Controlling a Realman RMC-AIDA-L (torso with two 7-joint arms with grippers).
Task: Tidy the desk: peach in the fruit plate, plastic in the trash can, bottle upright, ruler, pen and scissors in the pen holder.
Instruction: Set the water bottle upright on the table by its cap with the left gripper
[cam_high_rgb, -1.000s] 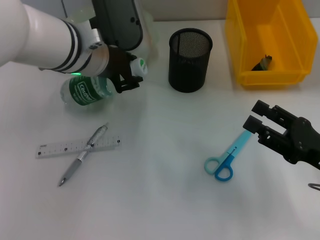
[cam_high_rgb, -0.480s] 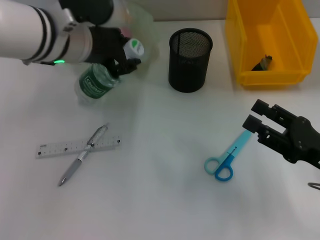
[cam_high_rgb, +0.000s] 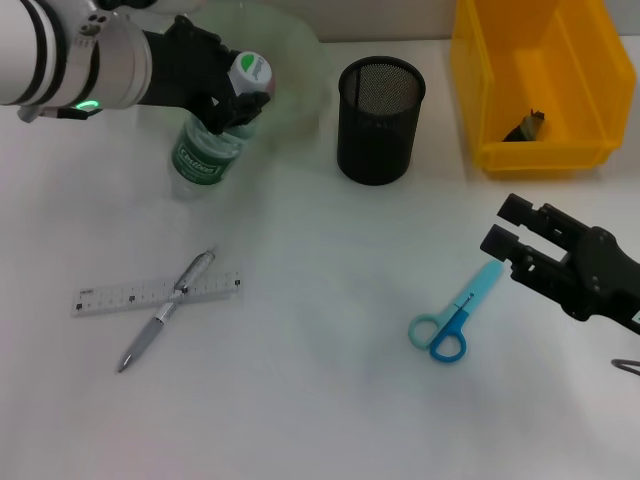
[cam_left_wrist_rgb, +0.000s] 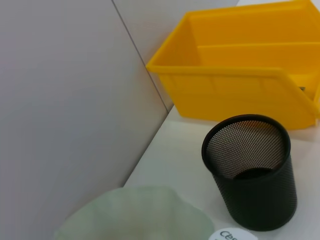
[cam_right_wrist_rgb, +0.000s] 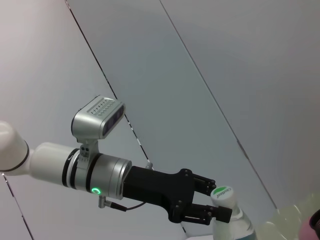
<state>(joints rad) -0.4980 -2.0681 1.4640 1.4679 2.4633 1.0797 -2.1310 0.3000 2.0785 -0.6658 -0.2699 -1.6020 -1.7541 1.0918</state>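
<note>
My left gripper (cam_high_rgb: 230, 104) is shut on the neck of the clear bottle (cam_high_rgb: 203, 158), which has a green label and a white cap (cam_high_rgb: 248, 70). The bottle stands tilted, base on the table, cap leaning toward the black mesh pen holder (cam_high_rgb: 379, 122). The right wrist view shows the same grip (cam_right_wrist_rgb: 214, 202) under the cap (cam_right_wrist_rgb: 221, 193). The ruler (cam_high_rgb: 120, 296) and pen (cam_high_rgb: 160, 318) lie crossed at the front left. Blue scissors (cam_high_rgb: 452, 318) lie at the front right, with my open right gripper (cam_high_rgb: 508, 228) just beyond their blade tip. I cannot make out the peach.
A pale green fruit plate (cam_high_rgb: 300, 55) sits behind the bottle, also seen as the plate (cam_left_wrist_rgb: 135, 215) beside the pen holder (cam_left_wrist_rgb: 250, 175). The yellow trash bin (cam_high_rgb: 480, 90) at the back right holds a dark crumpled piece (cam_high_rgb: 525, 126).
My left gripper has swung the bottle up from lying on its side to a steep tilt, moving back and left. The right gripper has barely shifted.
</note>
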